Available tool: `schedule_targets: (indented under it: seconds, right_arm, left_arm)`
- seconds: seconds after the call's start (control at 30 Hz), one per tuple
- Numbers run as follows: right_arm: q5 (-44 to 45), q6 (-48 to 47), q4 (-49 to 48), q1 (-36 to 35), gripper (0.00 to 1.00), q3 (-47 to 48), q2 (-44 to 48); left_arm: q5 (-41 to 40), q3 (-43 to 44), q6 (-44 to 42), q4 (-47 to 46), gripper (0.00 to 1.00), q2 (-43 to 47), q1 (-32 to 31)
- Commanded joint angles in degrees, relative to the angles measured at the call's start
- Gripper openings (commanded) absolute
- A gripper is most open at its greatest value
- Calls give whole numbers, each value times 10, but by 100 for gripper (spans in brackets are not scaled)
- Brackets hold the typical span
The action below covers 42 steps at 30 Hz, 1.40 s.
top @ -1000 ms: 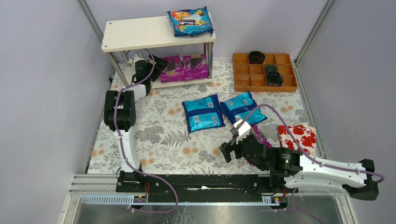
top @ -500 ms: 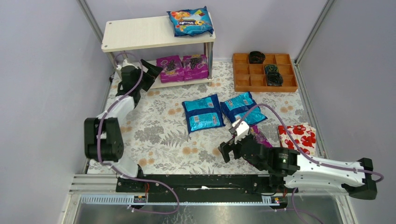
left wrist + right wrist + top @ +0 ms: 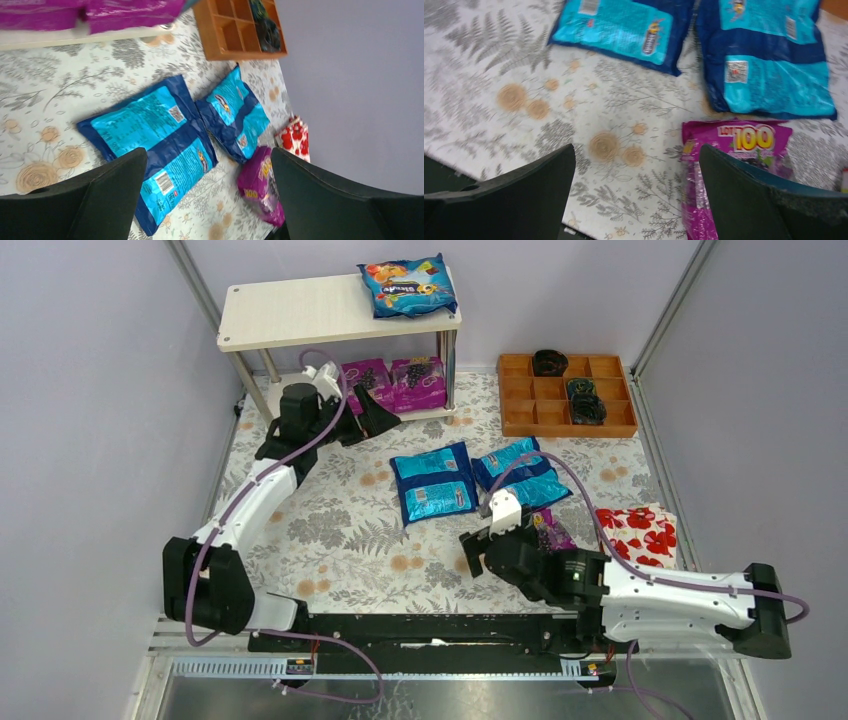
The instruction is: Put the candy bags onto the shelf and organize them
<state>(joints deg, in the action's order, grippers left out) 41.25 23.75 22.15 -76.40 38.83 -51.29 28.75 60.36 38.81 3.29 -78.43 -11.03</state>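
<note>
Non-task clutter, right side.
I see an orange compartment tray (image 3: 520, 392) far right, dark bundles (image 3: 586, 402) in some cells; a red-flowered white packet (image 3: 640, 532) lies nearer me on the floral cloth (image 3: 340, 530).

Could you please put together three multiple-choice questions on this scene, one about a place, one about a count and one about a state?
1. Where on the shelf does the blue bag with the fruit print lie?
A. top board, right end
B. top board, left end
C. lower board

2. How many purple bags lie on the shelf's lower board?
A. one
B. two
C. three

3. How do the left gripper and the right gripper stand?
A. both open, holding nothing
B. left shut on a blue bag
C. right shut on a purple bag

Key:
1 A, the top view shows it at the board's right end.
2 B, two lie side by side there.
3 A, each wrist view shows jaws wide apart, gripping nothing.
</note>
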Motion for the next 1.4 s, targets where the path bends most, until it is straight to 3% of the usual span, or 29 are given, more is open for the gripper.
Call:
schedule_targets:
  seconds: [0.0,0.1,0.3,0.47,0.57,0.83,1.0,1.23,1.37]
  right_arm:
    - [80,94,59,64,100,41,-27]
    - [-12,106,64,172,100,36,-34]
    - [-97,155,129,337,100,47,-53]
    - [-264,151,79,489,100,-13,-29]
    - [-321,158,70,535,100,-34,-25]
    - [-406,168,63,538,100,-82,-15]
    - [-526,243,-36,528,100,-140,-10]
    - [-523,329,-197,402,100,-119,-81]
    - [-551,315,-264,362,100,-80,-147]
  left_arm:
    - [48,43,-95,30,99,10,-21]
    - [72,44,-100,25,99,0,-22]
    - [94,21,-76,14,99,-5,1]
    - [110,16,-73,14,99,1,7]
    - [114,9,-71,15,99,1,7]
    - [124,1,-61,2,99,0,8]
    - [123,-5,-58,-7,99,-7,11]
    - [105,-9,-65,-6,99,-10,11]
    - [96,-12,-65,-5,99,-16,11]
